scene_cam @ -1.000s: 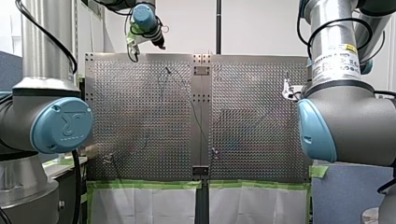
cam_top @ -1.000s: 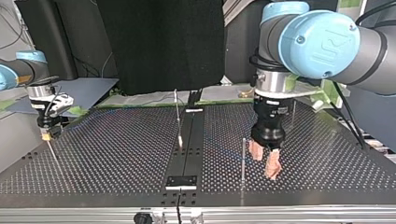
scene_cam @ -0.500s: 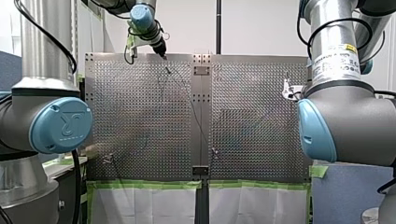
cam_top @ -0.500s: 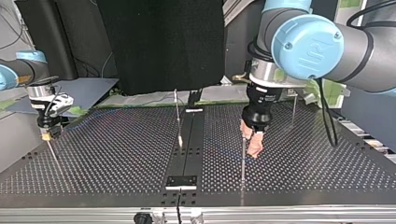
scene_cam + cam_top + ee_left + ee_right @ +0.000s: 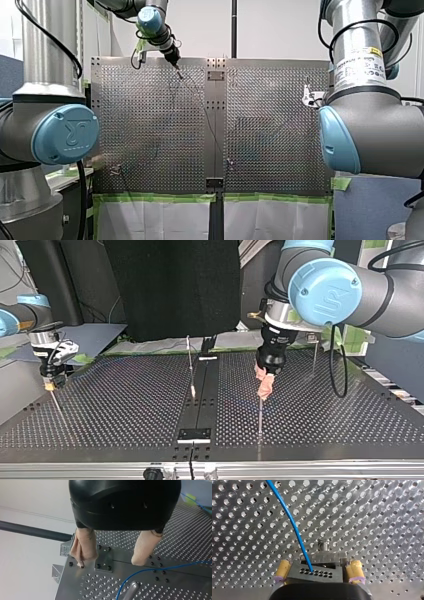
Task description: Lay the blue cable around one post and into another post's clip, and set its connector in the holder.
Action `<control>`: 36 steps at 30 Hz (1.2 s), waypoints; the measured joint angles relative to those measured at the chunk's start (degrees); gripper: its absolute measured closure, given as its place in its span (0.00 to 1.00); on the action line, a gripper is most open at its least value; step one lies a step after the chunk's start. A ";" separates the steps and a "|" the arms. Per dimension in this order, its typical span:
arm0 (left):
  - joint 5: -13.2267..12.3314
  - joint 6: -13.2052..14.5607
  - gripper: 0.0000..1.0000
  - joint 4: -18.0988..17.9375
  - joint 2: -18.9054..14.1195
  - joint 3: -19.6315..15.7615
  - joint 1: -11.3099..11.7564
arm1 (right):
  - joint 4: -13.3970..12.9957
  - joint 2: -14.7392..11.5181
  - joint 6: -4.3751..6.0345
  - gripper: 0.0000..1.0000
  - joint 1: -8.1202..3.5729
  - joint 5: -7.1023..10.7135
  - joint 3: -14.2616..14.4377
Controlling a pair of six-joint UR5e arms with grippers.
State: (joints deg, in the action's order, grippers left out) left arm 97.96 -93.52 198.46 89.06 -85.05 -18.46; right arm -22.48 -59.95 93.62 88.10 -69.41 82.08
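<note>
The blue cable (image 5: 160, 568) shows well in the left wrist view. It runs over the table (image 5: 190, 530) just past the tips of my left gripper (image 5: 109, 562) and curves in right beside the post (image 5: 131, 590). My left gripper is spread wide, with nothing between its beige pads, and the post stands just ahead of it. From here I cannot tell if the cable goes around the post or only lies next to it. In the right wrist view the post does not show. My right gripper (image 5: 319, 563) has its yellow pads pressed on the two sides of the dark connector (image 5: 314, 574). The cable comes out of the connector and runs away over the holes. A grey metal piece (image 5: 324, 556) sits just ahead of the connector. It may be the holder, but I cannot be sure. In the top view my left gripper is right over the top of the post. My right gripper is far from the post, at the other side of the table. The front view shows the same thing: my left gripper is at the post and my right gripper is well apart from it. I think the job is only at its start. The connector is held and not let go yet, the loop around the post looks unfinished, and no picture shows the cable in a clip.
</note>
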 joint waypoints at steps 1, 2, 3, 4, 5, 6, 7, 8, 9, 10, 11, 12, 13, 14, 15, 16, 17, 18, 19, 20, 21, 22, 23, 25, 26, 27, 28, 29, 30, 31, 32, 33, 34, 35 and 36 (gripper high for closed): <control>0.00 0.21 0.02 0.01 0.00 0.00 0.00 | 0.00 0.00 0.00 0.00 0.00 0.00 0.00; 0.00 0.31 0.02 0.01 0.00 -0.01 0.00 | 0.00 0.00 0.00 0.00 0.00 0.00 0.00; 0.05 0.35 0.02 0.01 0.00 -0.01 0.00 | 0.00 0.00 0.00 0.00 0.00 0.00 0.00; 0.23 0.31 0.02 0.01 0.00 -0.01 -0.01 | 0.00 0.00 0.00 0.00 0.00 0.00 0.00; 0.44 0.25 0.02 0.01 0.00 -0.01 -0.01 | 0.00 0.00 0.00 0.00 0.00 0.00 0.00; 0.69 0.15 0.02 0.01 0.00 -0.01 -0.01 | 0.00 0.00 0.00 0.00 0.00 0.00 0.00; 1.11 0.02 0.02 0.01 0.00 -0.01 -0.03 | 0.00 0.00 0.00 0.00 0.00 0.00 0.00; 1.46 -0.07 0.02 0.01 0.00 -0.01 -0.04 | 0.00 0.00 0.00 0.00 0.00 0.00 0.00; 1.79 -0.19 0.02 0.01 -0.01 -0.01 -0.02 | 0.00 0.00 0.00 0.00 0.00 0.00 0.00; 2.13 -0.41 0.02 0.01 -0.01 -0.01 0.03 | 0.00 0.00 0.00 0.00 0.00 0.00 0.00; 2.33 -0.64 0.02 -0.01 -0.02 -0.01 0.07 | 0.00 0.00 0.00 0.00 0.00 0.00 0.00; 2.51 -0.92 0.02 -0.02 -0.02 -0.01 0.12 | 0.00 0.00 0.00 0.00 0.00 0.00 0.00; 2.74 -1.41 0.02 -0.08 -0.03 -0.01 0.20 | 0.00 0.00 0.00 0.00 0.00 0.00 0.00; 2.91 -1.82 0.02 -0.18 -0.03 -0.01 0.26 | 0.00 0.00 0.00 0.00 0.00 0.00 0.00; 3.12 -2.27 0.02 -0.32 -0.02 -0.01 0.32 | 0.00 0.00 0.00 0.00 0.00 0.00 0.00; 3.46 -2.89 0.02 -0.48 -0.02 -0.01 0.41 | 0.00 0.00 0.00 0.00 0.00 0.00 0.00; 3.75 -3.35 0.02 -0.57 -0.02 -0.01 0.47 | 0.00 0.00 0.00 0.00 0.00 0.00 0.00; 4.08 -3.76 0.02 -0.64 -0.03 -0.01 0.53 | 0.00 0.00 0.00 0.00 0.00 0.00 0.00; 4.57 -4.18 0.02 -0.69 -0.03 -0.01 0.60 | 0.00 0.00 0.00 0.00 0.00 0.00 0.01; 4.96 -4.40 0.02 -0.72 -0.04 -0.01 0.65 | 0.00 0.00 0.00 0.00 0.00 0.00 0.01; 5.38 -4.58 0.02 -0.74 -0.04 -0.01 0.69 | 0.00 0.00 0.00 0.00 0.00 0.00 0.01; 5.87 -4.79 0.02 -0.75 -0.05 -0.01 0.73 | 0.00 0.00 0.00 0.00 0.00 0.00 0.01; 6.17 -4.94 0.02 -0.76 -0.05 -0.01 0.76 | 0.00 0.00 0.00 0.00 0.00 0.00 0.01; 6.65 -5.15 0.02 -0.79 -0.04 -0.01 0.83 | 0.00 0.00 0.00 0.00 0.00 0.00 0.00; 6.77 -5.19 0.02 -0.79 -0.05 -0.01 0.86 | 0.00 0.00 0.00 0.00 0.00 0.00 0.00; 6.85 -5.22 0.02 -0.79 -0.05 -0.01 0.91 | 0.00 0.00 0.00 0.00 0.00 0.00 0.01; 6.92 -5.24 0.02 -0.79 -0.04 -0.01 0.95 | 0.00 0.00 0.00 0.00 0.00 0.00 0.00; 6.96 -5.25 0.02 -0.79 -0.03 -0.01 0.98 | 0.00 0.00 0.00 0.00 0.00 0.00 0.00; 6.98 -5.25 0.02 -0.79 -0.03 -0.01 1.00 | 0.00 0.00 0.00 0.00 0.00 0.00 0.01; 7.00 -5.26 0.02 -0.79 -0.03 -0.01 1.02 | 0.00 0.00 0.00 0.00 0.00 0.00 0.00; 7.00 -5.28 0.02 -0.79 -0.03 -0.01 1.02 | 0.00 0.00 0.00 0.00 0.00 0.00 0.01; 7.01 -5.29 0.02 -0.79 -0.02 -0.01 1.02 | 0.00 0.00 0.00 0.00 0.00 0.00 0.00; 7.02 -5.29 0.02 -0.80 -0.02 -0.01 1.03 | 0.00 0.00 0.00 0.00 0.00 0.00 0.00; 7.02 -5.28 0.02 -0.81 -0.03 -0.01 1.03 | 0.00 0.00 0.00 0.00 0.00 0.00 0.01; 7.02 -5.26 0.02 -0.82 -0.03 -0.01 1.03 | 0.00 0.00 0.00 0.00 0.00 0.00 0.01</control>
State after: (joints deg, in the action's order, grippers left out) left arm 104.98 -98.77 197.64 89.03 -85.06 -17.43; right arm -22.48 -59.95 93.61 88.10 -69.41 82.08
